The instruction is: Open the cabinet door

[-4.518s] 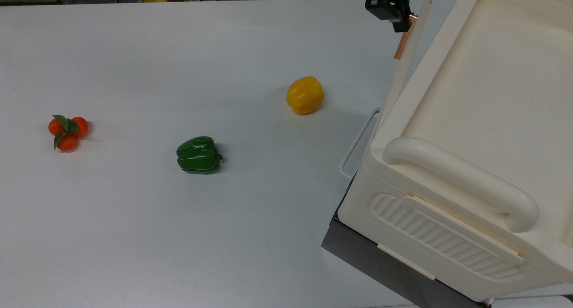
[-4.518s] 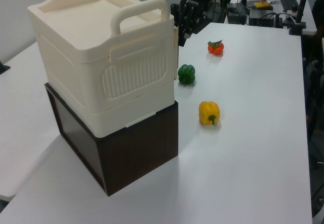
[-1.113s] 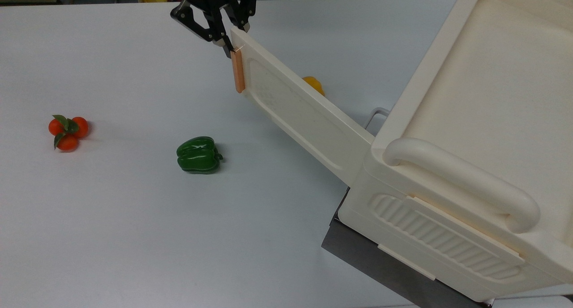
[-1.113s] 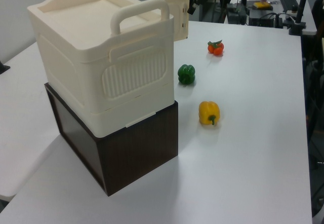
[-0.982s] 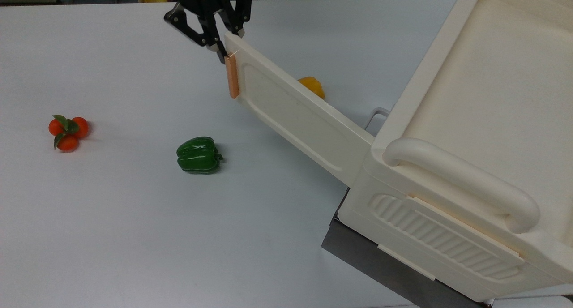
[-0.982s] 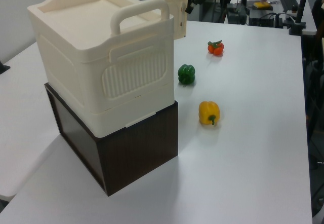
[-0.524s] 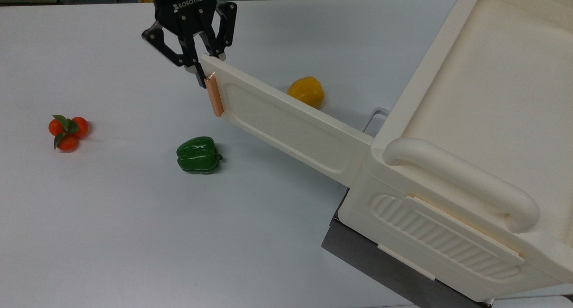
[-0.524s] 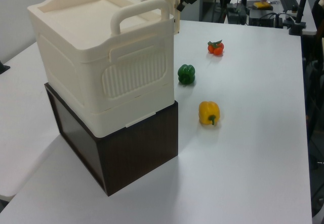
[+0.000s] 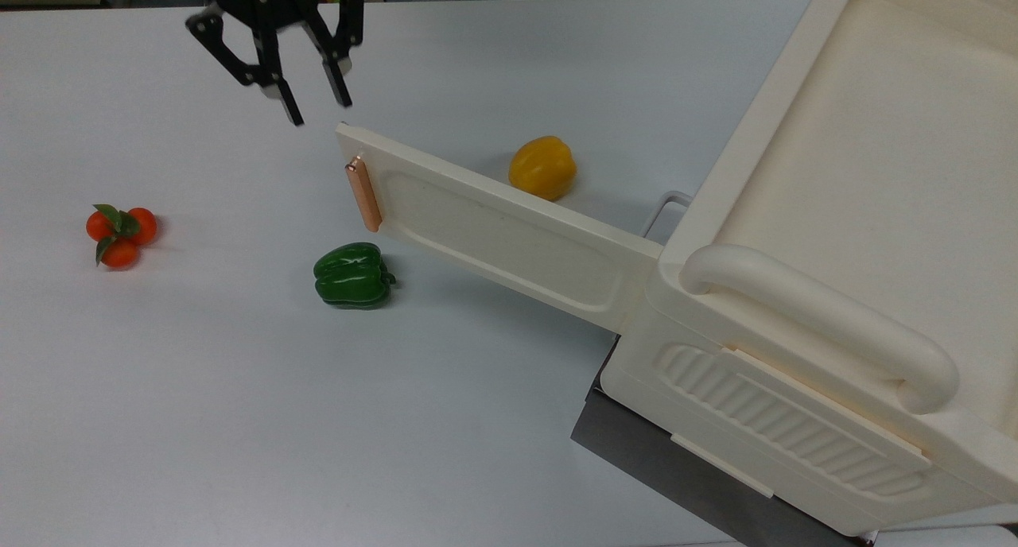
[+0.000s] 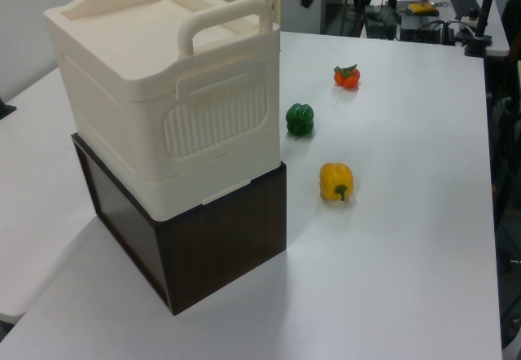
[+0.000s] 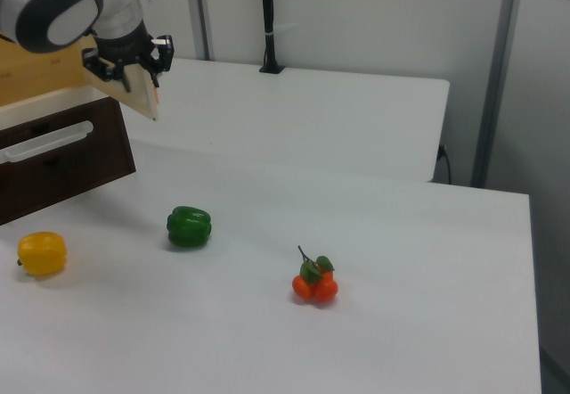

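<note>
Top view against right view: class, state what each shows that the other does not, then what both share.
Only the top view shows the cabinet door's recessed face, the copper handle lengthwise and the cabinet's ribbed side.

Only the right view shows the drawer pull below and a black post behind the table.

Both show the open gripper, green pepper, yellow pepper and tomatoes.

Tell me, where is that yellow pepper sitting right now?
In the top view the yellow pepper sits on the white table, just beyond the swung-open cabinet door, with the green pepper on the door's near side.
</note>
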